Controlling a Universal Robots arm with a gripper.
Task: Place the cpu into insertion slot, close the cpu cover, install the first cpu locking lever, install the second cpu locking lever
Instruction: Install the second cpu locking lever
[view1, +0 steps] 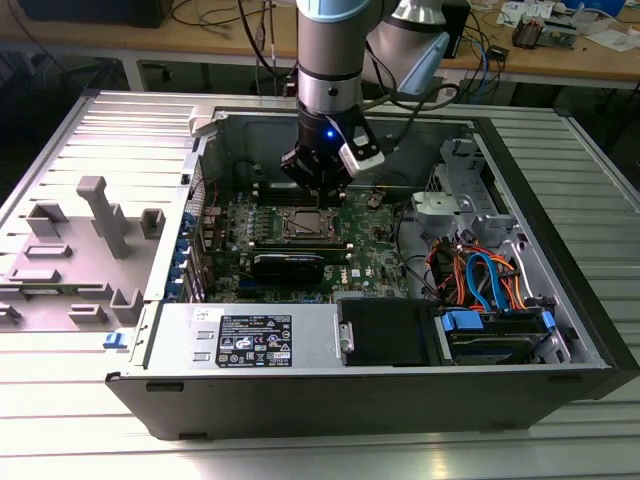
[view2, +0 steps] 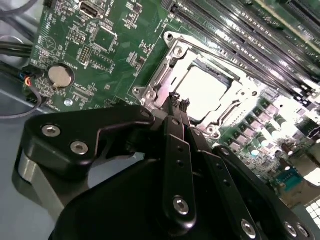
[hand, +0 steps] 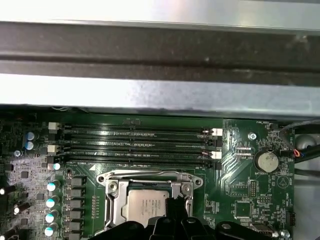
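The cpu (view2: 202, 90) lies flat in the insertion slot (hand: 150, 176) on the green motherboard, its silvery top catching the light. The cpu cover (view2: 165, 75) is down around it, and the chip shows through its square window. My gripper (view2: 179, 102) hangs just above the socket's edge, on the side nearest the coin battery. Its black fingers (view2: 175, 150) are pressed together, with nothing visible between them. In the first wrist view the gripper (hand: 176, 202) overlaps the cover's (hand: 116, 200) corner beside the cpu (hand: 145, 207). In the exterior view the gripper (view1: 318, 185) stands over the socket (view1: 305, 224).
Long black memory slots (hand: 135, 142) run beside the socket, toward the case wall (hand: 160, 95). A coin battery (hand: 266, 161) sits off to one side. A black graphics card (view1: 288, 265) lies nearer the power supply (view1: 250, 335). Coloured cables (view1: 480, 275) fill the exterior view's right.
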